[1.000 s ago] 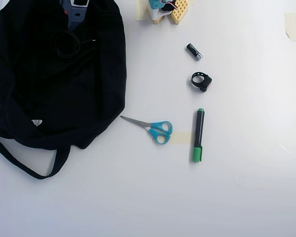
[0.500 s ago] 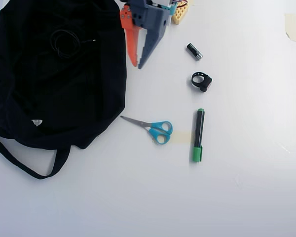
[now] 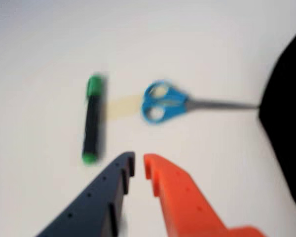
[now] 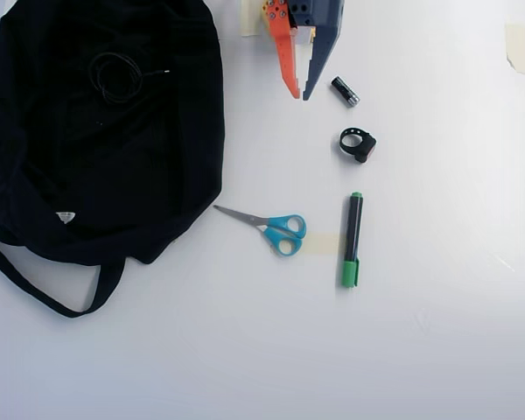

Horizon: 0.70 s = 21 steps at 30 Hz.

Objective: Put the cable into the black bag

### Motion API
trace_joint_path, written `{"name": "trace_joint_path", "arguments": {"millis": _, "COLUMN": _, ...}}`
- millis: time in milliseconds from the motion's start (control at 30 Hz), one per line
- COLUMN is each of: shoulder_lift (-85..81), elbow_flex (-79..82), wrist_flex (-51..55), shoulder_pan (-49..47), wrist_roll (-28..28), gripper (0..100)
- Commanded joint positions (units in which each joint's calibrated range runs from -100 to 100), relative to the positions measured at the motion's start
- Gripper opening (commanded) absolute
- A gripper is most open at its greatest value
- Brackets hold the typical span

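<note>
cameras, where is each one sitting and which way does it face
Wrist view: rides behind the pincer, facing along its two nearly closed fingers at the green marker, blue scissors and black bag edge.
Overhead view: fixed above, looking straight down at the white table; the pincer enters from the top edge.
Shared: pincer, marker, scissors, bag.

Cloth, plastic and metal on a smooth white table (image 4: pixel 245 350)

The bag (image 4: pixel 70 175) is matt black cloth; the scissors (image 4: pixel 271 226) have grey metal blades and glossy blue plastic handles; the marker (image 4: pixel 353 238) looks like plastic.
</note>
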Motion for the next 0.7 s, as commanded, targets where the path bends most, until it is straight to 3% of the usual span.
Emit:
{"name": "trace_joint_path", "arguments": {"millis": 0, "shoulder_lift": -10.6, "elbow_flex": 9.0, "wrist_flex": 0.0, "shoulder_pan": -1.7, "wrist_roll": 4.4, "gripper": 2}}
{"name": "trace_joint_path", "arguments": {"millis": 100, "shoulder_lift": -18.5, "elbow_flex": 16.6, "wrist_flex": 0.0, "shoulder_pan": -1.6, "wrist_roll": 7.9, "gripper": 2}}
{"name": "trace_joint_path", "arguments": {"millis": 233, "shoulder_lift": -26.2, "elbow_flex": 26.1, "wrist_flex": 0.0, "shoulder_pan": -1.9, "wrist_roll": 7.6, "gripper": 2}}
{"name": "trace_joint_path", "arguments": {"millis": 667, "shoulder_lift": -27.2, "elbow_flex": 42.0, "wrist_flex": 0.2, "shoulder_pan": -1.7, "wrist_roll": 8.2, "gripper": 2}}
